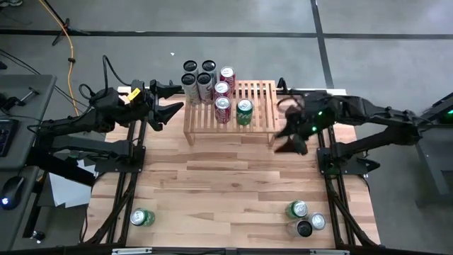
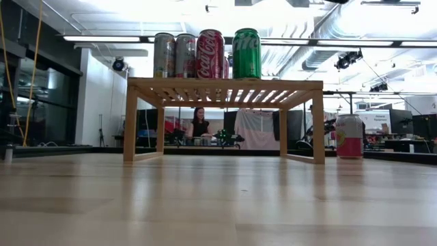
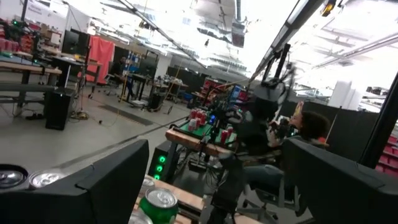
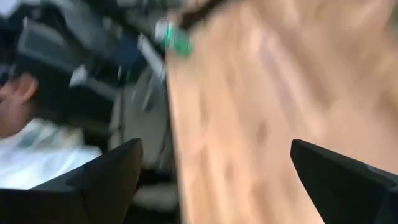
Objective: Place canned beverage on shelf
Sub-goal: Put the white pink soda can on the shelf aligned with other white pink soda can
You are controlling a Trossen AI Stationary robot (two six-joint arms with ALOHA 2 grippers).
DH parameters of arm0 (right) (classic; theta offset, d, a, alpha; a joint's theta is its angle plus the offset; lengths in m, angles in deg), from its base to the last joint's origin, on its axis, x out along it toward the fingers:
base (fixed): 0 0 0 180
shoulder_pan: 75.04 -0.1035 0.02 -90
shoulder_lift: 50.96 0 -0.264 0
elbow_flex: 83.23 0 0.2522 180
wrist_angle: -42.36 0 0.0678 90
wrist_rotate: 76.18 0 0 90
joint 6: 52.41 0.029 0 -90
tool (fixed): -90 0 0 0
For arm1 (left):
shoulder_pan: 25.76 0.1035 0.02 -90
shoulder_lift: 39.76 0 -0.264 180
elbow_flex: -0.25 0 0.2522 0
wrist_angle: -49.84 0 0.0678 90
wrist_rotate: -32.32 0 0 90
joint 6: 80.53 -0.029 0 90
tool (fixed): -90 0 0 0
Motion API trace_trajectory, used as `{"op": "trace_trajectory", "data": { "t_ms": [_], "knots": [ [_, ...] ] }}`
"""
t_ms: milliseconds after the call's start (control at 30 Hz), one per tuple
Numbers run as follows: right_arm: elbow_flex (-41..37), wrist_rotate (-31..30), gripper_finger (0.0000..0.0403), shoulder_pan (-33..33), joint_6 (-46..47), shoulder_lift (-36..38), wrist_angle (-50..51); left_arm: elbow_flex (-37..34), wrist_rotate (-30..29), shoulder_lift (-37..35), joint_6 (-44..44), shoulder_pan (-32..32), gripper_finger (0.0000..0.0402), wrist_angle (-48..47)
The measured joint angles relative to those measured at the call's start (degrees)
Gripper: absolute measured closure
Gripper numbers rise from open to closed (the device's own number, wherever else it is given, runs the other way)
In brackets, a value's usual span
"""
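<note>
The shelf (image 1: 230, 113) stands at the bench's (image 1: 226, 191) far edge. Cans crowd its left half: 4 silver cans (image 1: 199, 79), 3 red cans (image 1: 223, 95) and 1 green can (image 1: 244, 112). Its right slats lie bare. The right hand (image 1: 291, 134) hangs just off the shelf's right end, fingers spread; the left hand (image 1: 170, 99), also spread, sits beside the left end. The bench's middle is bare. A green can (image 1: 142, 217) lies near the near-left corner, and 3 cans (image 1: 304, 218) cluster at the near-right corner.
</note>
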Motion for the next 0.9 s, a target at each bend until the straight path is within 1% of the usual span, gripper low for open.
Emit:
{"op": "trace_trajectory", "data": {
  "t_ms": [100, 200, 300, 400, 533, 667, 767, 900],
  "knots": [
    [2.11, 4.08, 0.0005, -4.1, 9.35, -2.45, 7.85, 0.0, 0.0, 0.0, -0.01, 0.01, 0.0035, -1.25],
    [2.42, 6.49, 0.0004, -9.55, 23.95, -4.26, 16.2, 0.0, 0.0, 0.0, -0.01, 0.0, 0.0035, -2.47],
    [2.42, 6.7, 0.0004, -16.99, 39.96, -5.84, 24.99, 0.0, 0.07, 0.0, 0.01, 0.0, 0.0035, -3.53],
    [2.4, 5.98, 0.0004, -26.19, 54.0, -7.42, 29.44, 0.0, 1.32, 0.0, 0.01, 0.02, 0.0035, -4.81],
    [0.66, 5.35, 0.0004, -36.93, 73.2, -9.11, 25.53, 0.0, 3.56, 0.0, 0.01, 0.0, 0.0035, -6.14],
    [-1.71, 4.22, 0.0004, -43.89, 88.92, -11.52, 16.16, 0.0, 4.8, 0.0, 0.01, 0.0, 0.0035, -8.37],
    [-3.96, 2.15, 0.0004, -46.82, 96.94, -14.03, 8.32, 0.0, 4.87, 0.0, 0.01, 0.0, 0.0035, -9.54],
    [-4.91, 1.52, 0.0004, -47.69, 98.6, -18.32, 2.09, 0.0, 4.87, 0.0, -0.01, 0.0, 0.0035, -10.8]
  ]
}}
